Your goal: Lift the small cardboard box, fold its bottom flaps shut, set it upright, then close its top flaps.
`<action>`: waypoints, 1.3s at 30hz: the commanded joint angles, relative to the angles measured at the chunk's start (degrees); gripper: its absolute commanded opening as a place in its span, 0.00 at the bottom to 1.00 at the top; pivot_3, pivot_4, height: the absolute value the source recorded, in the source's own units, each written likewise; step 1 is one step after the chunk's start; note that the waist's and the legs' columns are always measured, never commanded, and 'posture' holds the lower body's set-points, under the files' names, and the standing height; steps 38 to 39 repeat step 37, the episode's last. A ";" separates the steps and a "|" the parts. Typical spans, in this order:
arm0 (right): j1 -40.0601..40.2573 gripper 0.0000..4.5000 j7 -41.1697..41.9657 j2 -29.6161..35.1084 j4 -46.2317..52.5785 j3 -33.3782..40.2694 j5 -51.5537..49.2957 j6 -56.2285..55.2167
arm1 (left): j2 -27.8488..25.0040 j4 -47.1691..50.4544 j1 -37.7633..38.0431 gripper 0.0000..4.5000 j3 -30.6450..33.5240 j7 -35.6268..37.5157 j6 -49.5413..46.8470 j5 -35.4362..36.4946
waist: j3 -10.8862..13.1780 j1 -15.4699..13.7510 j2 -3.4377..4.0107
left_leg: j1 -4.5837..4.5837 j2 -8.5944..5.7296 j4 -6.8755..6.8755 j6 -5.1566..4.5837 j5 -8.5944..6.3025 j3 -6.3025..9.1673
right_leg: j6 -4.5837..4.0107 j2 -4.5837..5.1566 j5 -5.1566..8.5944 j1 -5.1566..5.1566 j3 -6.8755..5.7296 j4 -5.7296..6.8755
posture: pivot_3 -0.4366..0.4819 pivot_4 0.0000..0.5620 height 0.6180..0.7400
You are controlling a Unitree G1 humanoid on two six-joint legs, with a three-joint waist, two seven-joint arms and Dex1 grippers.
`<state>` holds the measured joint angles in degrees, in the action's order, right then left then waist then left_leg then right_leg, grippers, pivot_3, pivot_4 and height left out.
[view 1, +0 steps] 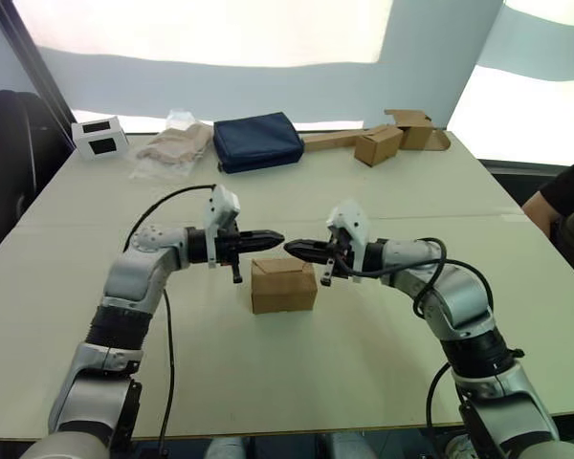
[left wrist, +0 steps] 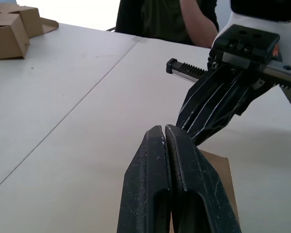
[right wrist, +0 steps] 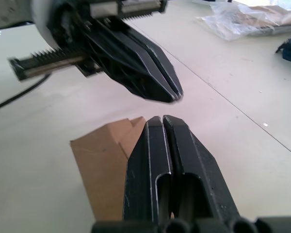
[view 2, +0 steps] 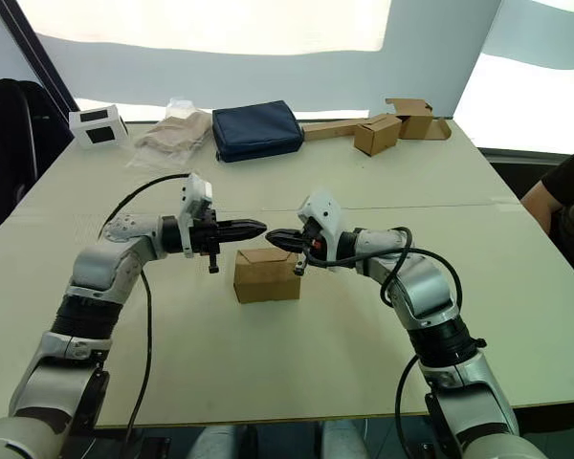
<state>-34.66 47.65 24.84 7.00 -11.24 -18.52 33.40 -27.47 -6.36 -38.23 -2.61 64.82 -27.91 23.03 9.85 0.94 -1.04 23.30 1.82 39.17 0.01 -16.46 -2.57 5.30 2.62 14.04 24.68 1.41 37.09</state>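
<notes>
The box (view 1: 283, 285) was seen resting on the table (view 1: 364, 382), near the middle of its front half, directly below and between the two grippers. The left gripper (view 1: 274, 238) and the right gripper (view 1: 294, 249) were held above the box, tips pointed at each other and close together. In each wrist view the arm's own two fingers were pressed together with nothing between them; neither gripper was in contact with the box.

The box was judged to be light and empty, made of corrugated card: stiff along its walls but easily dented at the edges, and likely to slide on the smooth table if pushed from one side only. A hold from two opposite walls, one gripper on each, was judged the safest way to lift it, with pressure kept low so that the walls would not buckle. Which flaps lay folded could not be told with certainty, though the top appeared closed.

At the far edge were noted a blue pouch (view 1: 258, 142), a white case (view 1: 99, 136), a plastic bag (view 1: 175, 145) and smaller boxes (view 1: 392, 137). A person's arm (view 1: 555, 206) was seen at the right.
</notes>
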 commanded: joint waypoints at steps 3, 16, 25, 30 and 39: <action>3.81 0.00 1.36 1.06 -2.10 -3.50 3.88 -4.65 | -2.75 4.58 4.44 0.02 -1.82 -0.94 -2.08 -0.67 | 0.00 0.01 0.00 | 0.01 0.00 -0.01 0.00 0.00 -0.01 | 0.00 0.00 0.00 0.01 0.00 -0.01 | 0.48 0.27 1.00; 5.09 0.00 0.47 -0.64 0.48 1.09 0.32 -1.80 | -5.31 9.75 9.98 0.02 -1.74 -5.41 -3.91 -1.18 | -0.05 -0.14 -0.02 | -0.30 0.04 -0.03 0.00 0.00 -0.01 | -0.18 0.03 0.10 -0.27 0.03 -0.02 | 0.48 0.27 1.00; 8.43 0.00 2.13 10.01 18.23 16.09 -15.72 13.64 | -10.24 22.16 12.99 0.02 13.71 -10.39 -13.32 11.21 | 0.01 -0.20 -0.02 | 0.06 0.12 -0.07 0.00 -0.01 0.07 | 0.00 0.13 0.00 0.05 -0.01 -0.07 | 0.48 0.27 1.00; 15.78 0.00 6.62 21.61 22.88 22.28 -19.93 17.68 | -18.52 30.63 21.88 0.02 21.79 -8.06 -19.40 18.43 | 0.03 -0.11 -0.02 | 0.05 0.11 -0.14 -0.02 -0.02 0.02 | -0.17 0.21 0.12 0.02 -0.01 -0.18 | 0.48 0.27 1.00; 28.14 0.00 11.20 29.21 26.09 28.03 -21.54 16.03 | -24.17 35.33 34.98 0.02 30.21 -5.51 -19.73 21.00 | 0.03 -0.17 -0.03 | -0.10 0.13 -0.10 0.00 -0.02 -0.04 | -0.36 0.21 0.24 -0.11 0.02 -0.28 | 0.48 0.27 1.00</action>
